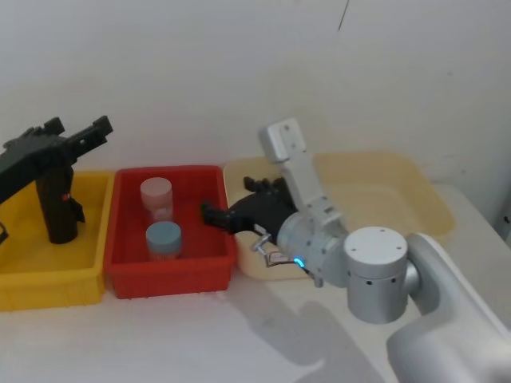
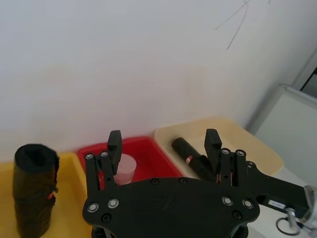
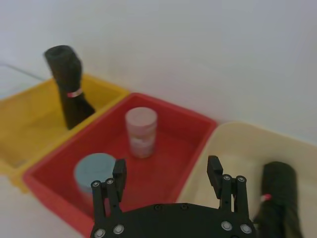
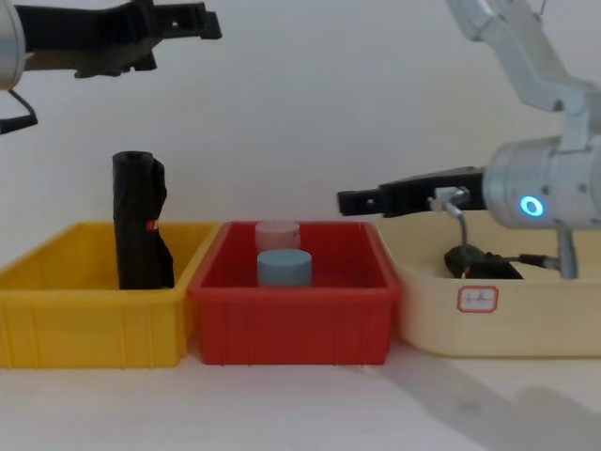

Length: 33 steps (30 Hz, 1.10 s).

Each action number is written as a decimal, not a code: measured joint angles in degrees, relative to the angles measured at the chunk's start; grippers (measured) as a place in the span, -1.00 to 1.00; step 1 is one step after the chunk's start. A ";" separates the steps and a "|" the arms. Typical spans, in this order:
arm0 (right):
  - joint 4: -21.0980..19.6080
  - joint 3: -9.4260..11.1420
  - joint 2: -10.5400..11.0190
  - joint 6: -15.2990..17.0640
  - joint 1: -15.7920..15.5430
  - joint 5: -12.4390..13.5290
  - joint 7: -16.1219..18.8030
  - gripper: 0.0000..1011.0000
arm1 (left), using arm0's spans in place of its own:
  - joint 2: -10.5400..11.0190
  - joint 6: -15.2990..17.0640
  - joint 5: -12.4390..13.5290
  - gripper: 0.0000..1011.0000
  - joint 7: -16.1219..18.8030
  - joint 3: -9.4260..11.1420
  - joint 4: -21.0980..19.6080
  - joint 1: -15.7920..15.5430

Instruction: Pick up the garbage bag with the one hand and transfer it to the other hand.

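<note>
The garbage bag [image 4: 479, 263] is a black bundle lying in the beige bin [image 4: 526, 319]. In the wrist views a small red band shows on the garbage bag [image 3: 280, 198] [image 2: 190, 156]. My right gripper [image 4: 346, 200], on the arm with the blue ring, hovers open and empty above the edge between the beige and red bins. It points left, and the bag lies below and behind its fingers. My left gripper [image 4: 211, 23] is open and empty, raised high over the yellow bin [image 1: 48, 275] at the far left.
A slimmer black bundle [image 1: 60, 207] with a red mark stands upright in the yellow bin. The red bin [image 1: 172, 271] in the middle holds a pale pink jar [image 1: 156, 195] and a blue-lidded jar [image 1: 164, 239]. A white wall rises close behind the bins.
</note>
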 joint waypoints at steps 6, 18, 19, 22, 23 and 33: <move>-1.12 -1.47 -1.03 3.16 0.38 0.00 0.15 0.98 | 0.57 -0.14 0.30 0.98 0.45 0.01 0.79 0.23; -0.76 -2.73 -3.27 6.24 1.73 -0.20 -0.27 0.98 | 1.16 -0.29 0.61 0.98 0.88 0.08 1.60 0.43; -0.68 -2.75 -3.35 6.34 1.78 -0.23 -0.31 0.98 | 1.19 -0.29 0.62 0.98 0.90 0.09 1.64 0.43; 0.25 -2.89 -3.87 6.66 2.18 -0.42 -0.40 0.98 | 1.26 -0.32 0.65 0.98 0.95 0.11 1.72 0.45; 0.47 -2.96 -3.95 6.69 2.27 -0.47 -0.40 0.98 | 1.27 -0.32 0.66 0.98 0.96 0.11 1.73 0.45; 3.42 -4.02 -4.02 6.44 2.91 -1.27 0.54 0.98 | 1.41 -0.36 0.72 0.98 1.06 0.12 1.93 0.50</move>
